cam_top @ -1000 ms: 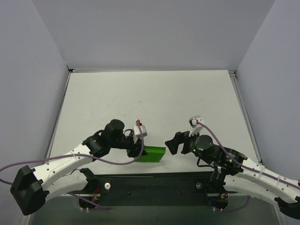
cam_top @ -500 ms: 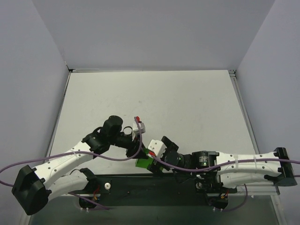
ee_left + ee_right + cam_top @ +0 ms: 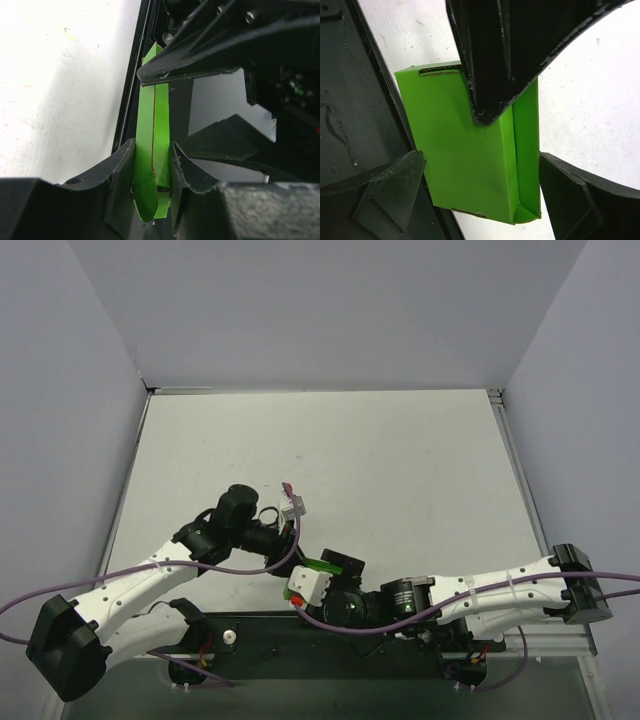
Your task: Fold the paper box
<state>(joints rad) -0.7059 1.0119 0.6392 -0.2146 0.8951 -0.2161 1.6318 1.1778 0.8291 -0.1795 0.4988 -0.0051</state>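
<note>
The bright green paper box stands on edge, pinched flat between my left gripper's fingers. My left gripper is shut on its lower end. In the top view only a green sliver of the box shows between the left gripper and the right gripper, at the table's front edge. In the right wrist view the box fills the gap of my right gripper. Its fingers stand wide apart at the box's two long sides. A left finger crosses the box's broad face from above.
The black base rail runs along the near edge right under the box. The white table stretches behind, walled left, right and back. Purple cables loop beside both arms.
My right arm has swung left along the front edge and brought its open gripper around the box. My left gripper has kept its hold and turned the box on edge.
</note>
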